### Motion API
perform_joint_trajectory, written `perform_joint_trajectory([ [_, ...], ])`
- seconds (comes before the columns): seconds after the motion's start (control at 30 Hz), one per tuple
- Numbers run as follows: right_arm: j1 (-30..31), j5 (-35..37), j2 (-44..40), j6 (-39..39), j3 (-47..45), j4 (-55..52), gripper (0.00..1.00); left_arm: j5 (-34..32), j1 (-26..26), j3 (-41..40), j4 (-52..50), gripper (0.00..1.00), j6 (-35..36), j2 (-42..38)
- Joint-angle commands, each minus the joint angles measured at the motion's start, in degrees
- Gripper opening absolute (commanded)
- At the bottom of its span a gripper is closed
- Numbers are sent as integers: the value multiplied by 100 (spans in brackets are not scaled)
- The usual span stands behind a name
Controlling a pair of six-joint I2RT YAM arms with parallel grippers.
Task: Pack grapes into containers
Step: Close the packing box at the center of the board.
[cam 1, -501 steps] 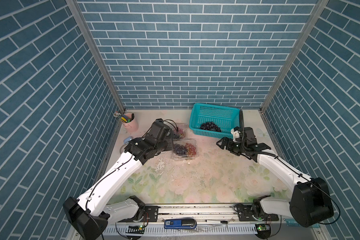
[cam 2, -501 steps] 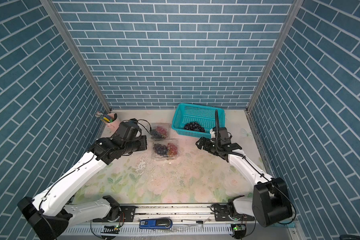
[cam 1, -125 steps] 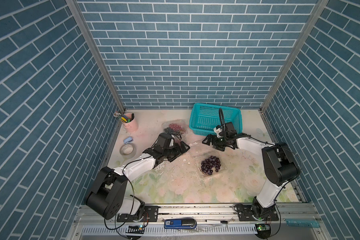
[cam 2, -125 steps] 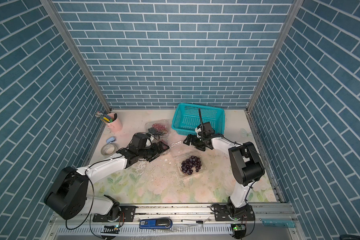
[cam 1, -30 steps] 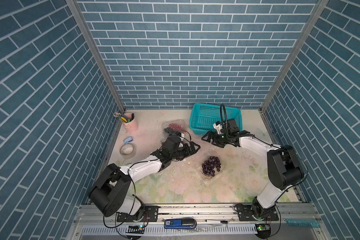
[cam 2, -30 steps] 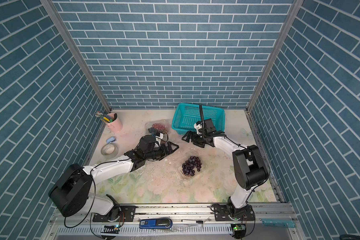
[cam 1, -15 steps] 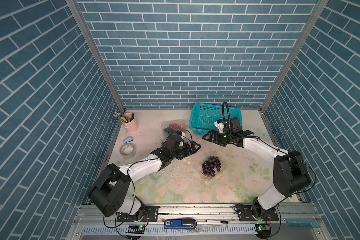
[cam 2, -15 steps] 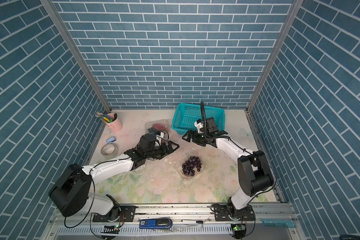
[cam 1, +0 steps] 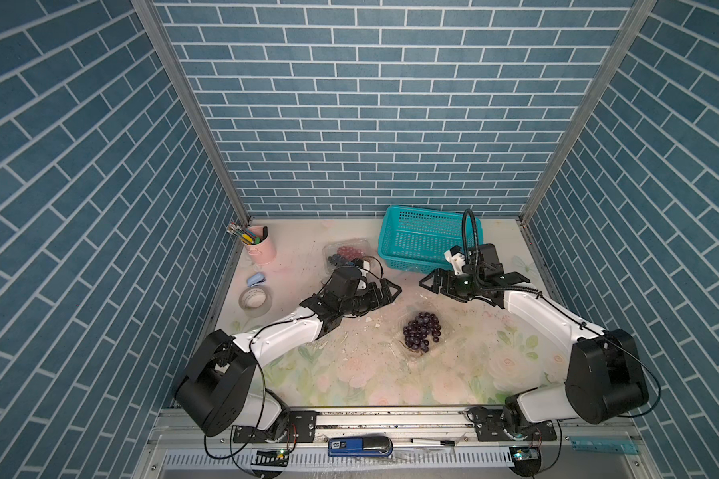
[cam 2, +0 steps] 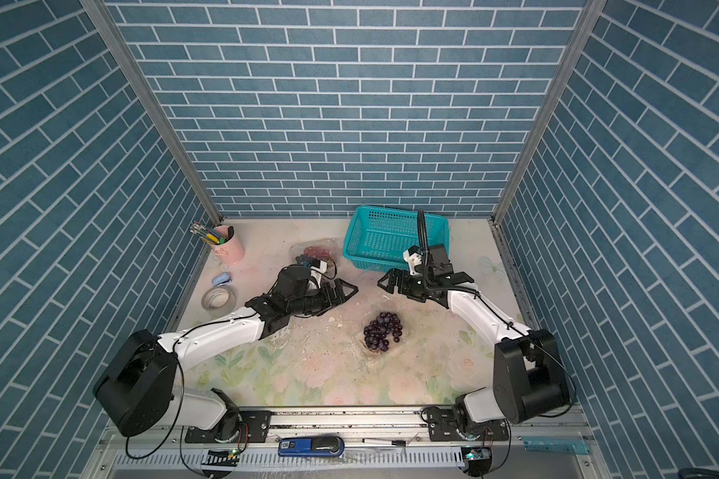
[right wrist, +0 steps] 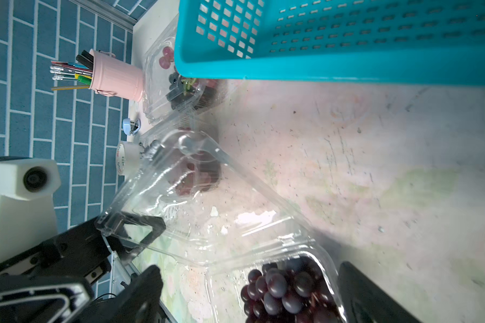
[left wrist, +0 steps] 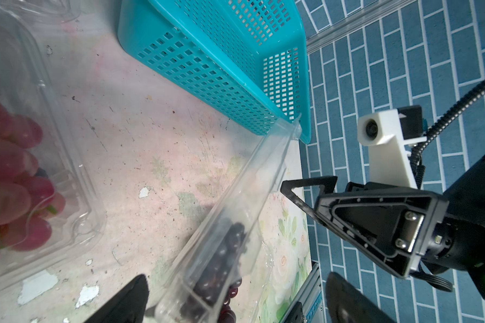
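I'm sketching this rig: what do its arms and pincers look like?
The left arm and right arm have white shell links between bulky black joints. The left pincer and right pincer are black with triangular open-frame fingers. Each carries a white camera mount, and a ribbed black cable arches over the right wrist.

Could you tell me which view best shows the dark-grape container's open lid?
The right wrist view: the lid faces it, raised and nearly whole. The left wrist view shows the lid edge-on; in both top views it is barely discernible.
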Motion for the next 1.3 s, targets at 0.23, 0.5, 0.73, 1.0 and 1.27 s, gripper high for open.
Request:
perform_joint_trajectory([
  [0.23, -245, 315, -1602, 1184, -1562, -192, 98, 66, -64, 240, -47, 100, 119, -63],
  [0.5, -303, 263, -2749, 2292, -2491, 198, 99, 49, -230, 385, -171, 100, 143, -162],
  [0.73, -320, -16, -2711, 3015, -3262, 1325, 99, -49, -456, 519, -207, 100, 140, -138],
  [1.0, -310, -183, -2817, 3754, -3859, 2482, 98, -36, -840, 729, 86, 100, -62, 359],
  [1.27, 218, -9, -2270, 4028, -3875, 3563, 99, -54, -873, 728, 238, 100, -170, 511],
])
